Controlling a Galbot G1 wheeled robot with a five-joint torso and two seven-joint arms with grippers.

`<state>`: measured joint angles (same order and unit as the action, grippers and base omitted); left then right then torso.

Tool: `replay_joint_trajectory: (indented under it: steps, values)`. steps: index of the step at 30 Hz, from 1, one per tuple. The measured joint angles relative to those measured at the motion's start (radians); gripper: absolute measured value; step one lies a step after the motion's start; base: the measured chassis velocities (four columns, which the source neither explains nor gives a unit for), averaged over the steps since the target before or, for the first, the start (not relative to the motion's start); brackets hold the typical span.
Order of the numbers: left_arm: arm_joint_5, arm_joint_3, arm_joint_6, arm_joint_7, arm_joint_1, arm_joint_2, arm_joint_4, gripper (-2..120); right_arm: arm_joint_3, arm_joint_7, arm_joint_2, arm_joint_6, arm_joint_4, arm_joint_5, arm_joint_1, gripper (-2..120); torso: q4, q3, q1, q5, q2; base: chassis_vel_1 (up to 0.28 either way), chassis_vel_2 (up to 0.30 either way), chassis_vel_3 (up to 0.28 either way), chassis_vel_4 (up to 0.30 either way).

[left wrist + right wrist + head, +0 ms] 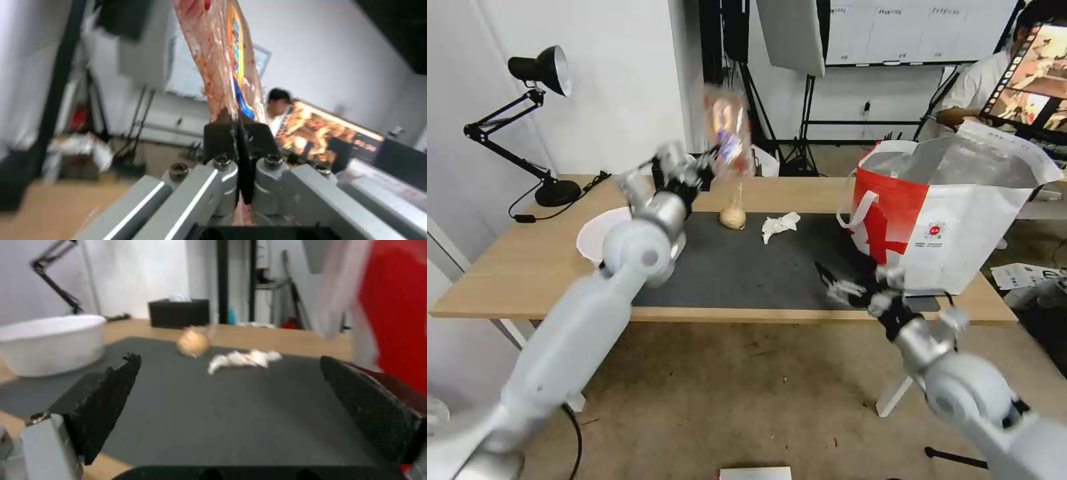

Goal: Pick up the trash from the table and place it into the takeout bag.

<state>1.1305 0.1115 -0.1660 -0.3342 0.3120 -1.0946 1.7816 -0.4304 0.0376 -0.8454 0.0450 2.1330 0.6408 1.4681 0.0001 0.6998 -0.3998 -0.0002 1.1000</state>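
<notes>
Printed wrapper (728,133) clamped aloft by left tool (710,162), right tool (835,285) spread

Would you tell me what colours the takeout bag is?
The takeout bag is white and red with a silver foil lining, shown best in the head view.

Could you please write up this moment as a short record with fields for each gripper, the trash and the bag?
left gripper: shut on printed plastic wrapper, raised above the table
right gripper: open, empty, low over the mat's near edge beside the takeout bag
trash on mat: knotted bag, crumpled tissue
white bowl: at the mat's left end
takeout bag: upright, mouth open
</notes>
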Motion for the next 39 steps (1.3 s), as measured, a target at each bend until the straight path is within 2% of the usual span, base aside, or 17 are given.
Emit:
replay_joint_trajectory:
  steps: [1, 3, 4, 7, 8, 10, 11, 13, 14, 15, 16, 18, 22, 26, 36, 37, 39]
  values:
    - [-0.019, 0.071, 0.010, 0.004, -0.071, -0.027, -0.038, 0, -0.021, 0.001, -0.046, 0.009, 0.006, -0.046, 0.064, 100, -0.0003, 0.000, 0.000, 0.0011, 0.000, 0.000, 0.000, 0.000, 0.000]
    - [-0.086, 0.167, 0.023, 0.026, -0.170, -0.085, -0.111, 0, -0.040, 0.006, -0.095, 0.019, 0.016, -0.080, 0.120, 100, -0.0005, 0.000, 0.000, 0.0004, 0.000, 0.000, 0.000, 0.000, 0.000]
    - [-0.086, 0.167, 0.023, 0.026, -0.170, -0.085, -0.111, 0, -0.040, 0.006, -0.095, 0.019, 0.016, -0.080, 0.120, 100, -0.0005, 0.000, 0.000, 0.0004, 0.000, 0.000, 0.000, 0.000, 0.000]
    - [-0.209, 0.258, 0.046, 0.060, -0.273, -0.180, -0.223, 0, -0.052, 0.009, -0.133, 0.027, 0.019, -0.106, 0.155, 100, 0.0001, 0.000, 0.000, 0.0003, 0.000, 0.000, 0.000, 0.000, 0.000]
    - [-0.209, 0.258, 0.046, 0.060, -0.273, -0.180, -0.223, 0, -0.052, 0.009, -0.133, 0.027, 0.019, -0.106, 0.155, 100, 0.0001, 0.000, 0.000, 0.0003, 0.000, 0.000, 0.000, 0.000, 0.000]
    - [-0.282, 0.324, 0.067, 0.082, -0.352, -0.296, -0.332, 0, -0.055, 0.010, -0.156, 0.032, 0.023, -0.120, 0.173, 100, -0.0002, 0.000, 0.000, 0.0008, 0.000, 0.000, 0.000, 0.000, 0.000]
    - [-0.282, 0.324, 0.067, 0.082, -0.352, -0.296, -0.332, 0, -0.055, 0.010, -0.156, 0.032, 0.023, -0.120, 0.173, 100, -0.0002, 0.000, 0.000, 0.0008, 0.000, 0.000, 0.000, 0.000, 0.000]
    - [-0.336, 0.359, 0.082, 0.106, -0.385, -0.370, -0.402, 0, -0.055, 0.010, -0.168, 0.034, 0.023, -0.131, 0.181, 100, -0.0004, 0.000, 0.000, 0.0007, 0.000, 0.000, 0.000, 0.000, 0.000]
    - [-0.390, 0.391, 0.102, 0.134, -0.409, -0.429, -0.467, 0, -0.053, 0.009, -0.178, 0.038, 0.023, -0.141, 0.184, 100, -0.0008, 0.000, 0.000, 0.0010, 0.000, 0.000, 0.000, 0.000, 0.000]
    - [-0.390, 0.391, 0.102, 0.134, -0.409, -0.429, -0.467, 0, -0.053, 0.009, -0.178, 0.038, 0.023, -0.141, 0.184, 100, -0.0008, 0.000, 0.000, 0.0010, 0.000, 0.000, 0.000, 0.000, 0.000]
    - [-0.433, 0.416, 0.115, 0.155, -0.423, -0.469, -0.519, 0, -0.052, 0.009, -0.184, 0.040, 0.021, -0.146, 0.185, 100, -0.0007, 0.000, 0.000, 0.0007, 0.000, 0.000, 0.000, 0.000, 0.000]
    - [-0.497, 0.466, 0.150, 0.196, -0.443, -0.503, -0.585, 0, -0.047, 0.008, -0.188, 0.041, 0.020, -0.148, 0.182, 100, -0.0006, 0.000, 0.000, 0.0009, 0.000, 0.000, 0.000, 0.000, 0.000]
    - [-0.564, 0.537, 0.177, 0.241, -0.456, -0.509, -0.651, 0, -0.045, 0.005, -0.188, 0.045, 0.017, -0.148, 0.179, 100, 0.0001, 0.000, 0.000, 0.0006, 0.000, 0.000, 0.000, 0.000, 0.000]
    - [-0.580, 0.565, 0.180, 0.253, -0.453, -0.506, -0.693, 0, -0.043, 0.002, -0.188, 0.051, 0.009, -0.148, 0.174, 100, 0.0003, 0.000, 0.000, 0.0004, 0.000, 0.000, 0.000, 0.000, 0.000]
    - [-0.585, 0.575, 0.175, 0.263, -0.445, -0.501, -0.697, 0, -0.037, 0.001, -0.191, 0.053, 0.001, -0.145, 0.167, 100, 0.0000, 0.000, 0.000, 0.0003, 0.000, 0.000, 0.000, 0.000, 0.000]
    - [-0.582, 0.575, 0.174, 0.258, -0.441, -0.501, -0.692, 6, -0.039, 0.001, -0.191, 0.054, 0.001, -0.145, 0.171, 100, -0.0001, 0.000, 0.000, 0.0003, 0.000, 0.000, 0.000, 0.000, 0.000]
    - [-0.581, 0.576, 0.174, 0.255, -0.440, -0.501, -0.689, 8, -0.040, 0.001, -0.191, 0.054, 0.001, -0.145, 0.172, 100, -0.0001, 0.000, 0.000, 0.0003, 0.000, 0.000, 0.000, 0.000, 0.000]
